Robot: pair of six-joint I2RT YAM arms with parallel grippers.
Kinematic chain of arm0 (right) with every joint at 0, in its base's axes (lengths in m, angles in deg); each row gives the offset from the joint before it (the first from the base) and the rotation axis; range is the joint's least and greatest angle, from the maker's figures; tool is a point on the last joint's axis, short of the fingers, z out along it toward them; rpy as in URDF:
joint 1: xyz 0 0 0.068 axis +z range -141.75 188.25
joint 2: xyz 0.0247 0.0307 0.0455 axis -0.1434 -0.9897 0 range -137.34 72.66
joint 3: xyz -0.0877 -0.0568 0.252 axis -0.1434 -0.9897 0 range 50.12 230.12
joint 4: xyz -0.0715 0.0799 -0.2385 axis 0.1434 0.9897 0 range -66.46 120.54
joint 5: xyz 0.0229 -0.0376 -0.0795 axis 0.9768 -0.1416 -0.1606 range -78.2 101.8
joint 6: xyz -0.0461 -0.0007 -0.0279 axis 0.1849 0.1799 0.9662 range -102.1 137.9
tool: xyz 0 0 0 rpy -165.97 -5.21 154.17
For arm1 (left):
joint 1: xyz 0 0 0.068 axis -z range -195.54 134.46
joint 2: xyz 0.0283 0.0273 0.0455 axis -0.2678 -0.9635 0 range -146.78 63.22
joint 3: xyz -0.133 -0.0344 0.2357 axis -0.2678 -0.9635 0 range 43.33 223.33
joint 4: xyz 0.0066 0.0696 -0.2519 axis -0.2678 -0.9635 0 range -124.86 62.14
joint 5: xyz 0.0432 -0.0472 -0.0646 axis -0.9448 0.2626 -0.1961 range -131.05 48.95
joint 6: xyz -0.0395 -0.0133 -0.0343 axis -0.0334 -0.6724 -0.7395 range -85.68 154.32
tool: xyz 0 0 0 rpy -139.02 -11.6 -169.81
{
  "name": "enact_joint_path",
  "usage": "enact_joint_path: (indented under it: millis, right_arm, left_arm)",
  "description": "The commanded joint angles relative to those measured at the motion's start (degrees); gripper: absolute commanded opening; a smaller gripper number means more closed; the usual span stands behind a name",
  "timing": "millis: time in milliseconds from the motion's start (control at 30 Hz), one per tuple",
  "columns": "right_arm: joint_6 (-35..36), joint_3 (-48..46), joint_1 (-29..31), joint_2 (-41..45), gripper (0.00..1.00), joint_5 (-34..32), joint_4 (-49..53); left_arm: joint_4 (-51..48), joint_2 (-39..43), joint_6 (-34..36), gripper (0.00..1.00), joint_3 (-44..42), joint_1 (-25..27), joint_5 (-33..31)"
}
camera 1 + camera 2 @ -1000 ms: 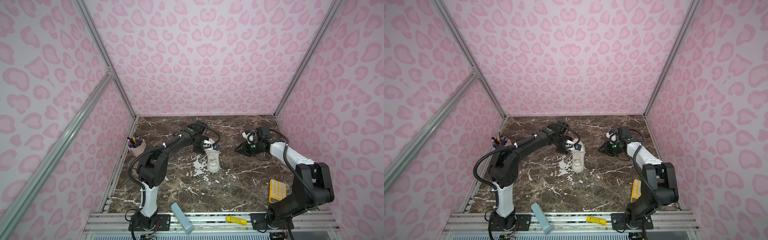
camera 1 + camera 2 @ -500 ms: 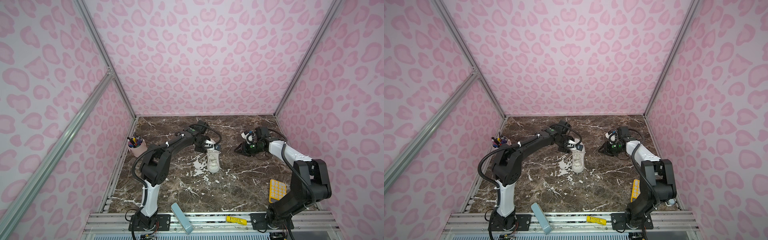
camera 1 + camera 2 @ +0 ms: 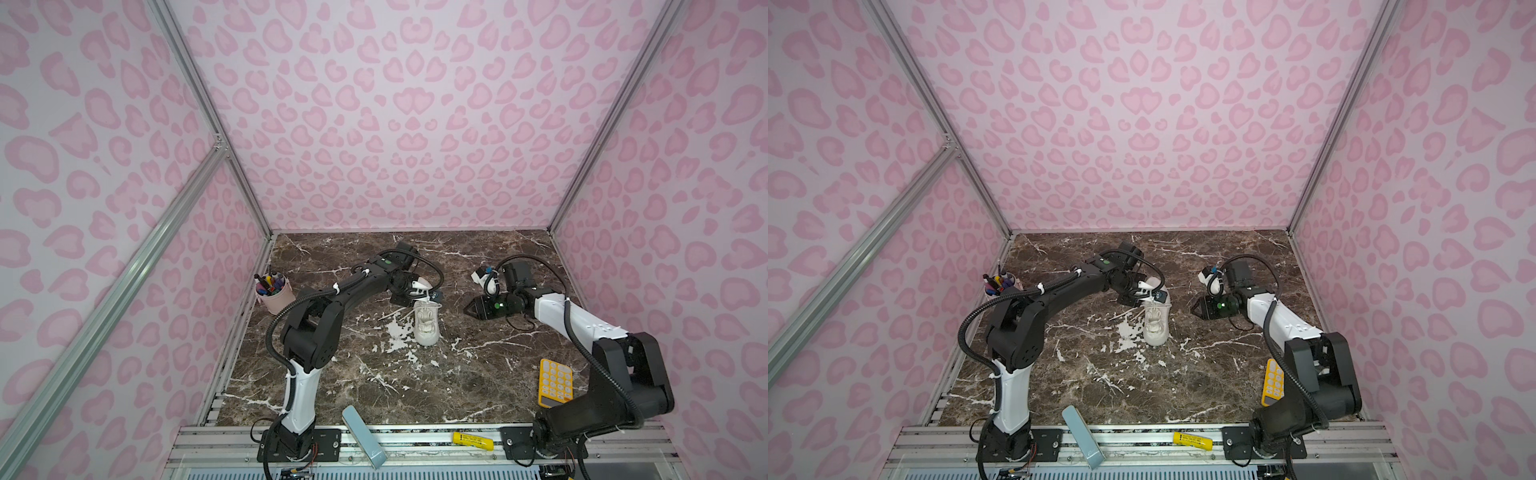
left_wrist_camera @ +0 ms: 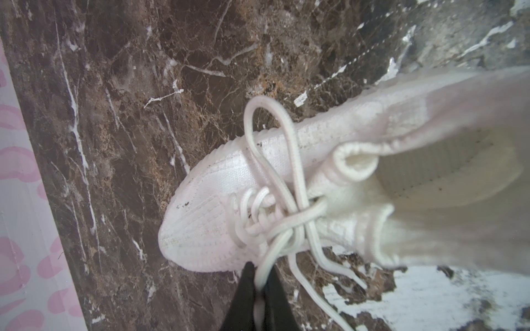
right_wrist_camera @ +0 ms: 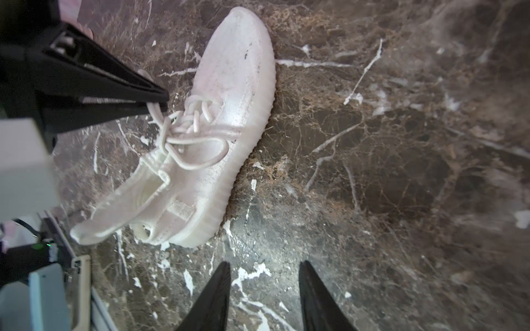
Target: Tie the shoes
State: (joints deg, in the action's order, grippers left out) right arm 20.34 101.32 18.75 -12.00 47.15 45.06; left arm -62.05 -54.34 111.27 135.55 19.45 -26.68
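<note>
The shoes are one white sneaker (image 3: pixel 426 328) (image 3: pixel 1156 328) on the brown marble table, toe toward the back. Its laces are crossed into a knot, and one loop (image 4: pixel 266 114) (image 5: pixel 200 152) drapes over its side. My left gripper (image 4: pixel 261 275) (image 3: pixel 411 302) (image 3: pixel 1140 303) is shut on a lace strand that runs up from the knot beside the sneaker (image 4: pixel 218 206). My right gripper (image 5: pixel 263 263) (image 3: pixel 467 309) (image 3: pixel 1194 309) is open and empty, low over bare marble. It stands to the right of the sneaker (image 5: pixel 229 114) and apart from it.
A pink cup of pens (image 3: pixel 274 293) (image 3: pixel 1000 284) stands at the left wall. A yellow keypad (image 3: pixel 555 382) lies front right by the right arm's base. A pale blue block (image 3: pixel 363 436) and a yellow tube (image 3: pixel 471 440) rest on the front rail.
The left gripper has closed on the lace strand by the sneaker. The right gripper's jaws have spread wider. The right gripper has also turned and dipped slightly; neither the left arm nor the sneaker has visibly shifted.
</note>
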Motion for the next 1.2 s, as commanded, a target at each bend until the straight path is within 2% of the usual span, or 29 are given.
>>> enact_joint_path:
  millis: [0,100,167,233,333,567,667,900,1167]
  right_arm:
    - [9.8,-5.6,1.1,4.0,0.46,-4.2,-12.9]
    - [15.0,-10.8,2.2,6.7,0.52,-5.6,-21.1]
    - [18.3,-10.8,2.2,5.7,0.54,-1.6,-22.0]
    - [22.2,-5.8,2.2,2.9,0.53,1.4,-14.8]
    - [27.2,6.1,2.0,-4.6,0.50,3.7,1.9]
    - [29.3,22.5,2.4,-17.8,0.48,11.4,18.6]
    - [29.2,29.9,3.7,-23.4,0.50,11.7,25.1]
    - [25.0,37.7,3.8,-31.2,0.55,19.3,28.1]
    - [26.7,40.5,5.4,-35.2,0.55,20.2,30.7]
  left_arm:
    - [1.2,0.2,-0.3,0.05,-0.9,-0.2,1.2]
    - [2.9,0.6,-1.2,0.03,-1.8,-0.5,2.7]
    - [4.5,0.9,-1.9,0.03,-2.8,-0.8,4.0]
    - [5.7,1.2,-2.4,0.03,-3.4,-0.9,4.7]
    - [8.5,1.8,-3.1,0.03,-5.2,-1.0,4.9]
    - [12.1,3.1,-4.3,0.03,-8.1,-1.7,5.8]
    - [12.5,3.2,-4.3,0.03,-8.6,-2.0,6.1]
    - [13.2,3.7,-4.2,0.03,-9.7,-2.3,6.4]
    - [13.2,3.8,-4.4,0.03,-9.6,-2.4,6.6]
